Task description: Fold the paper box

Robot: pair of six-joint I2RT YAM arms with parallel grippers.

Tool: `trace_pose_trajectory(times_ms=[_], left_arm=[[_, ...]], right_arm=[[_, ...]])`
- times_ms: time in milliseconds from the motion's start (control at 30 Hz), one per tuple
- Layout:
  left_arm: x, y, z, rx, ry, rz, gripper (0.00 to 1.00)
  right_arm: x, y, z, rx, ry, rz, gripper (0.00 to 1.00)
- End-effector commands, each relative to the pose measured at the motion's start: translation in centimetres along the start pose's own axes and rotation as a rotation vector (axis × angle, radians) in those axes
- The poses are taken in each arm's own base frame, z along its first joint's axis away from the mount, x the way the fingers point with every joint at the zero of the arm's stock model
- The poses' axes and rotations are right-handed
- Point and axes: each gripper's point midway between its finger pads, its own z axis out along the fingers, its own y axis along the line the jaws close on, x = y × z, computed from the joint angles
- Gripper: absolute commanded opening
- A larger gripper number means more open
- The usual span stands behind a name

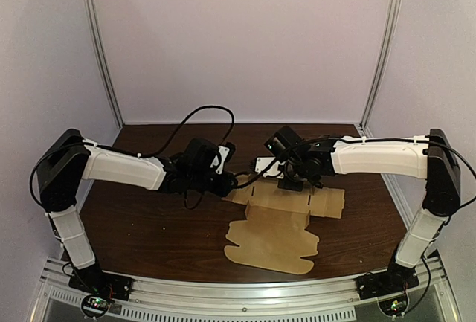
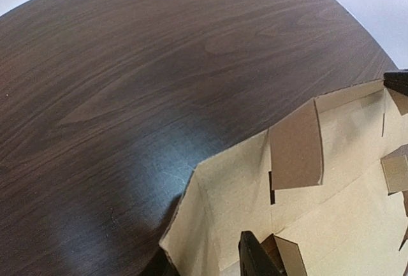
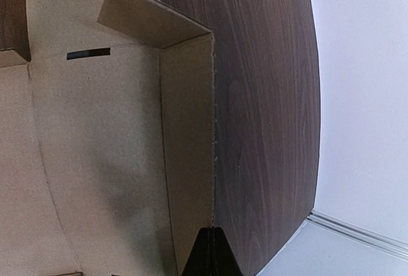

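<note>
A dark brown wood-grain table (image 1: 149,225) is seen from the top camera, and a tan die-cut cardboard box (image 1: 275,240) is laid on it, right of centre and towards the near edge. The box's front flap is spread flat towards the arm bases, while its rear part is partly raised between the two arms.

On the left, the left gripper (image 1: 230,182) is reached in low to the box's rear left corner. In the left wrist view, a raised side wall of the box (image 2: 185,225) is shown standing up from the table (image 2: 127,97), with one black finger (image 2: 255,257) placed inside the box beside that wall. Something dark is glimpsed at the bottom edge outside the wall, but it cannot be made out. Whether the jaws are pressed on the wall or held apart cannot be told. A small tab is seen tilted up from the box floor further in.

A black cable (image 1: 201,114) is looped above the left forearm.

On the right, the right gripper (image 1: 291,182) is lowered onto the box's rear edge. In the right wrist view, an upright wall of the box (image 3: 185,161) is seen running straight into the gripper, with the black fingers (image 3: 199,260) brought together on its top edge, so that the wall is pinched. A folded corner flap is seen at the wall's far end, and bare table (image 3: 268,129) lies just beyond it.
</note>
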Motion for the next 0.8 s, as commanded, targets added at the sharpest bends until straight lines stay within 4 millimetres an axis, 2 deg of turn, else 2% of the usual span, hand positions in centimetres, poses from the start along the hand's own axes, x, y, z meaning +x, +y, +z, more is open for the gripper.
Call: trace_pose_trajectory(times_ms=[0,167,200,233,367,467,600,767], left_arm=[[0.0,-0.5,0.3,0.013,0.030,0.001,0.24],[-0.5,-0.7,0.1,0.019,0.017,-0.002,0.02],[-0.5,-0.7,0.2,0.020,0.014,-0.001,0.00],[-0.6,-0.7,0.2,0.023,0.009,0.001,0.00],[-0.8,-0.8,0.1,0.030,-0.005,0.019,0.00],[-0.9,-0.9,0.1,0.036,-0.021,0.027,0.00],[-0.8,-0.8,0.0,0.042,-0.033,0.028,0.00],[-0.7,-0.8,0.1,0.041,-0.034,0.027,0.00]], right_arm=[[0.2,-0.4,-0.6,0.000,0.002,0.020,0.00],[0.8,-0.3,-0.3,0.002,0.015,0.018,0.00],[1.1,-0.3,-0.3,0.002,0.020,0.020,0.00],[1.4,-0.3,-0.2,-0.002,0.025,0.024,0.00],[2.9,-0.2,0.1,-0.071,0.037,0.069,0.18],[4.5,-0.1,0.4,-0.155,0.055,0.135,0.25],[5.7,0.1,0.5,-0.264,0.048,0.211,0.26],[5.8,0.5,0.4,-0.323,0.037,0.242,0.22]])
